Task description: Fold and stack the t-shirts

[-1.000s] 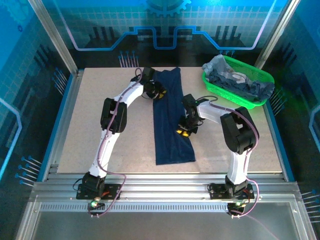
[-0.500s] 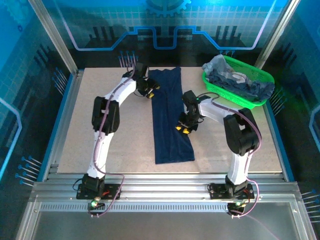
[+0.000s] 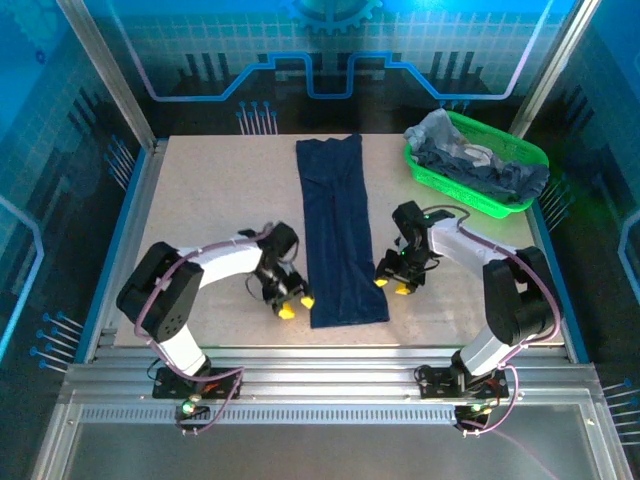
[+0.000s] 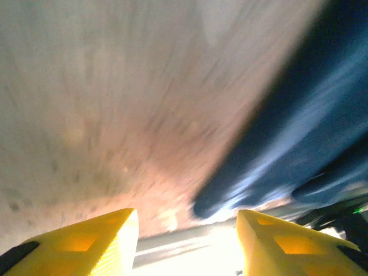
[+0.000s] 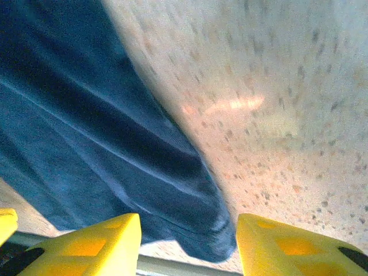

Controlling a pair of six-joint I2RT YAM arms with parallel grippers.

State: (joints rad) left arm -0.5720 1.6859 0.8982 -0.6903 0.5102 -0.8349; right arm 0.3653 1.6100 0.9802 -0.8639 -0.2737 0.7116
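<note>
A dark navy t-shirt (image 3: 337, 230), folded into a long narrow strip, runs from the far middle of the table toward the near edge. My left gripper (image 3: 291, 304) hovers open just left of the strip's near end, nothing between its yellow fingers (image 4: 86, 244). The shirt's near corner (image 4: 276, 167) appears blurred low in the middle of the left wrist view. My right gripper (image 3: 394, 284) stands open beside the strip's right edge near its near end. In the right wrist view the navy cloth corner (image 5: 195, 230) lies between the fingertips (image 5: 287, 244).
A bright green basket (image 3: 473, 170) at the back right holds several crumpled grey-blue and navy shirts (image 3: 470, 158). Bare speckled tabletop (image 3: 215, 210) spreads left of the strip. The metal rail (image 3: 330, 370) runs along the near edge.
My left arm has swung from the strip's far end down to its near left corner. My right gripper has shifted nearer and slightly right along the shirt's right edge. The shirt's far left edge has been drawn slightly left.
</note>
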